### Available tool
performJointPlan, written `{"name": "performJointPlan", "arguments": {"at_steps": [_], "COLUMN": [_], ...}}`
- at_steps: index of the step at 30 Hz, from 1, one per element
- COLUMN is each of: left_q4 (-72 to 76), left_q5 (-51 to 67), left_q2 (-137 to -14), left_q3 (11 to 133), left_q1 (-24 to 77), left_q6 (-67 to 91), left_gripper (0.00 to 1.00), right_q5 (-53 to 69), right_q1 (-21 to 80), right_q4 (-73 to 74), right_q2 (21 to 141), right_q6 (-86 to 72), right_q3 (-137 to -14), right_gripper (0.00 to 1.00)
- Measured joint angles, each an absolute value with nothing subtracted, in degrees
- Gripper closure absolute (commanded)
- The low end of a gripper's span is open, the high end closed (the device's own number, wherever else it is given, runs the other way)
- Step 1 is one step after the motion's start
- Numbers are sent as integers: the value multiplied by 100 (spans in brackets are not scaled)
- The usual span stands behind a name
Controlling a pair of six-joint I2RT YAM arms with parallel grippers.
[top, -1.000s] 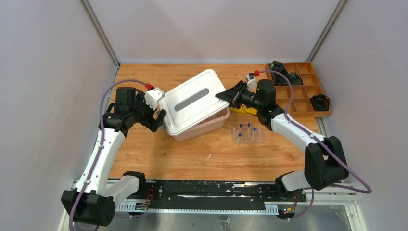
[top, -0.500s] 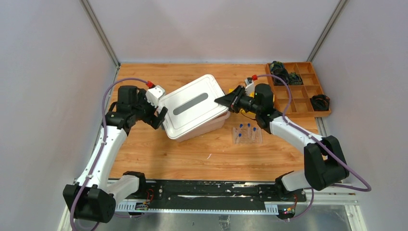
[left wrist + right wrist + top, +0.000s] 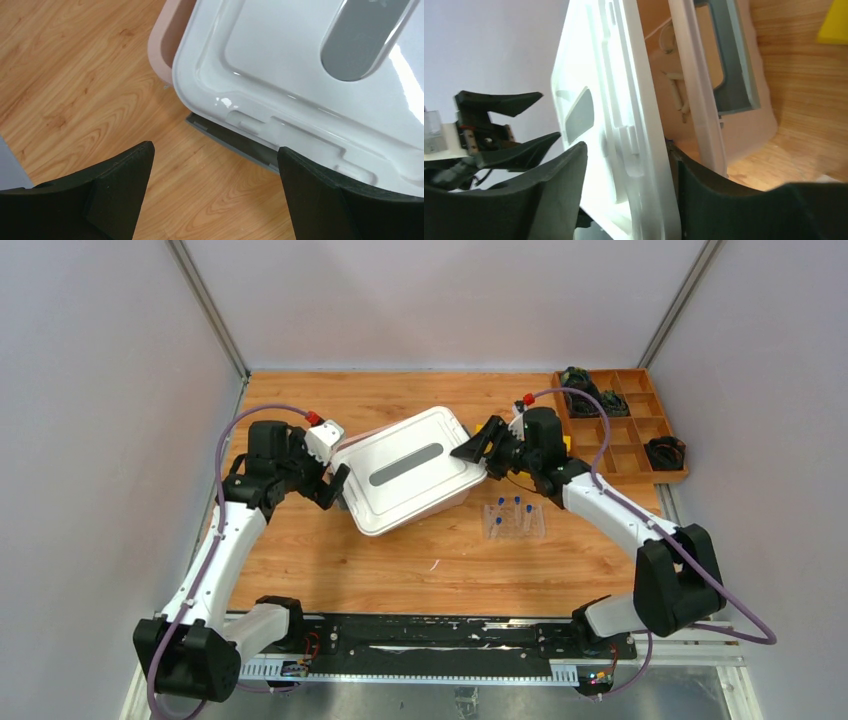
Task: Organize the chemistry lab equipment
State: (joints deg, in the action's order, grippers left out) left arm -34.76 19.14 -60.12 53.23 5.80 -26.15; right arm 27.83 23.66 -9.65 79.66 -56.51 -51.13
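Note:
A white lid point(image 3: 405, 468) with a grey handle lies nearly flat on a pinkish box point(image 3: 455, 497) at mid-table. My right gripper point(image 3: 478, 452) is at the lid's right edge. In the right wrist view the jaws point(image 3: 628, 147) straddle that lid point(image 3: 609, 75) edge, open, with a gap on one side. My left gripper point(image 3: 335, 488) stands open beside the box's left end. In the left wrist view it point(image 3: 214, 150) holds nothing, and the lid point(image 3: 300, 75) lies just ahead. A clear tube tray point(image 3: 513, 520) with blue-capped tubes sits right of the box.
A wooden compartment tray point(image 3: 620, 435) with dark items stands at the back right. Something yellow point(image 3: 497, 469) lies under my right arm. A thin white rod point(image 3: 435, 564) lies on the table in front of the box. A grey latch point(image 3: 235, 142) hangs at the box's left end.
The lid has come down from a slight tilt to nearly flat on the box. My right jaws have spread apart around its edge. The left gripper stayed open.

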Motion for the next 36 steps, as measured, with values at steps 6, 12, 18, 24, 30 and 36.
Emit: {"name": "performJointPlan", "arguments": {"at_steps": [6,12,18,24,30,36], "left_q4": [-3479,-3479,-3485,-3601,-3642,-3671], "left_q5": [1900,1911,2134,2499,2689,2700], "left_q2": [-5992,-5992,-5986,-5940,-5916,-5916], "left_q3": [5323,5323,5323,5413,5426,5349], "left_q1": [580,580,580,580,580,580], "left_q6": [-2620,-2615,-2440,-2141,-2051,-2058], "left_gripper": [0,0,0,0,0,0], "right_q5": [2281,1833,1588,1162,836,611], "right_q1": [2366,2368,2392,2613,2738,2738], "right_q4": [318,1225,1505,1514,1507,1732], "right_q2": [7848,7701,7721,7762,7946,8173], "right_q6": [-4777,-4202,-4042,-4060,-4093,-3765], "right_q3": [-5778,-6097,-6241,-6252,-6412,-6729], "right_gripper": [27,20,21,22,23,23]}}
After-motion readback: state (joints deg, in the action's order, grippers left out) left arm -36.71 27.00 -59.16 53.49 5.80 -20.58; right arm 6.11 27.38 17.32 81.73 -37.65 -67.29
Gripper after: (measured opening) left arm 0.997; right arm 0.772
